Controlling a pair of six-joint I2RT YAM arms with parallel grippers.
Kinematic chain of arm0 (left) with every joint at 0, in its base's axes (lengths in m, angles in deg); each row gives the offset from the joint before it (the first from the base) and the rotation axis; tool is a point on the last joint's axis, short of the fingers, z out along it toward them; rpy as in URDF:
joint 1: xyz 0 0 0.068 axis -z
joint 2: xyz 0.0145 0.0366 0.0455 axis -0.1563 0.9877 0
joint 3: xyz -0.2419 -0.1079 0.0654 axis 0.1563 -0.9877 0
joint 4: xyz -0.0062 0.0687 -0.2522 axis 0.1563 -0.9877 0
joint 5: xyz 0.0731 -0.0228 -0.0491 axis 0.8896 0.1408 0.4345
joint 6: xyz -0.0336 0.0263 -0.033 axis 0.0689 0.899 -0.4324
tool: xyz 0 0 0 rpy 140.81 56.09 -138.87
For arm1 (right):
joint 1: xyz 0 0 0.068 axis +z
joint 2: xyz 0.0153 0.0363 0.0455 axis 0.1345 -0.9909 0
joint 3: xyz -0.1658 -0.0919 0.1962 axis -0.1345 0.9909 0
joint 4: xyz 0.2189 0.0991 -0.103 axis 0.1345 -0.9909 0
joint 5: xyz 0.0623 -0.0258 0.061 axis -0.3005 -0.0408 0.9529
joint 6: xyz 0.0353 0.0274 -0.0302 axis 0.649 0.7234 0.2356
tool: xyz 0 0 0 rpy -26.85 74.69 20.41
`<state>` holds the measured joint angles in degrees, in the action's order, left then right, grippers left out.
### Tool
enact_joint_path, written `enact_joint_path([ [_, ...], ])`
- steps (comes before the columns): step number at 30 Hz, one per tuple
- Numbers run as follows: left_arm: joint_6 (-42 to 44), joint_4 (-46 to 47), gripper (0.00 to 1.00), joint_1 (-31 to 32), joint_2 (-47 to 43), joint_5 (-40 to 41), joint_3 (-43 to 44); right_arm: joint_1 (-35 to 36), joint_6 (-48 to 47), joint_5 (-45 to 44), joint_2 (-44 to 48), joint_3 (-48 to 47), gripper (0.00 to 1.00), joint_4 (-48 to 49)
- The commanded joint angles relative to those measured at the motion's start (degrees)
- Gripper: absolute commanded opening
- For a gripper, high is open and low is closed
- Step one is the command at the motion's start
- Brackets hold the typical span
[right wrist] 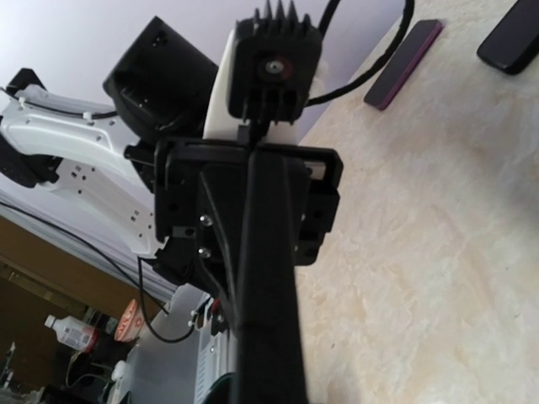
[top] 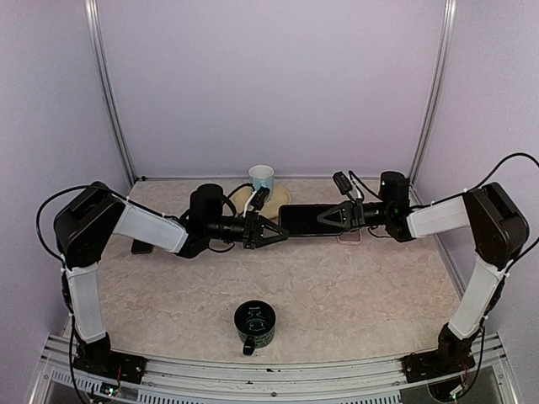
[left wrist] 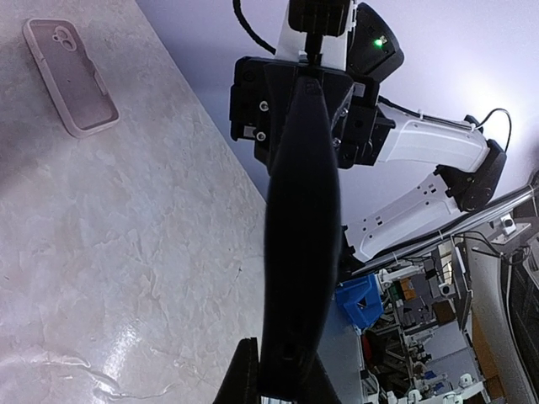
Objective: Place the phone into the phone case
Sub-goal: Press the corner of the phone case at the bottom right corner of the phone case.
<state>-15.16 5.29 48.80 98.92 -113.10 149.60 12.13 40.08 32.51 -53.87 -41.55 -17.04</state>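
The left hand [top: 276, 233] and the right hand [top: 327, 219] are each closed on one end of the phone [top: 299, 217], holding it level above the bench [top: 337, 286]. This two-ended hold probably serves a handover or alignment. The case [left wrist: 72, 76] lies flat on the bench, near the right hand.

No legible text, brand, number or sign anywhere. Pale marks inside the dark mug [top: 254, 323] are too small to read. The label on the bottle [right wrist: 74, 333] is blurred.
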Motion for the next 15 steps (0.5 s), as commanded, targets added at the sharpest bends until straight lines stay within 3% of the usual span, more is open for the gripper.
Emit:
enact_joint_path([
  [1,0.44,7.95,0.0,-1.65,-4.91,-2.46,-3.2,-0.51,0.64,-0.55,0.17,0.35,0.0,4.11],
  [4,-0.15,10.38,0.0,-2.63,-6.51,-3.06,-5.02,-0.78,4.03,0.08,-0.7,0.95,0.0,7.81],
  [10,-1.54,12.79,0.38,-3.58,-7.69,-3.64,-6.44,-0.84,8.32,1.11,-1.41,1.66,0.0,13.51],
  [15,-1.38,11.82,0.55,-4.06,-7.78,-2.43,-6.41,-0.86,9.07,1.46,-0.82,1.93,0.0,14.34],
])
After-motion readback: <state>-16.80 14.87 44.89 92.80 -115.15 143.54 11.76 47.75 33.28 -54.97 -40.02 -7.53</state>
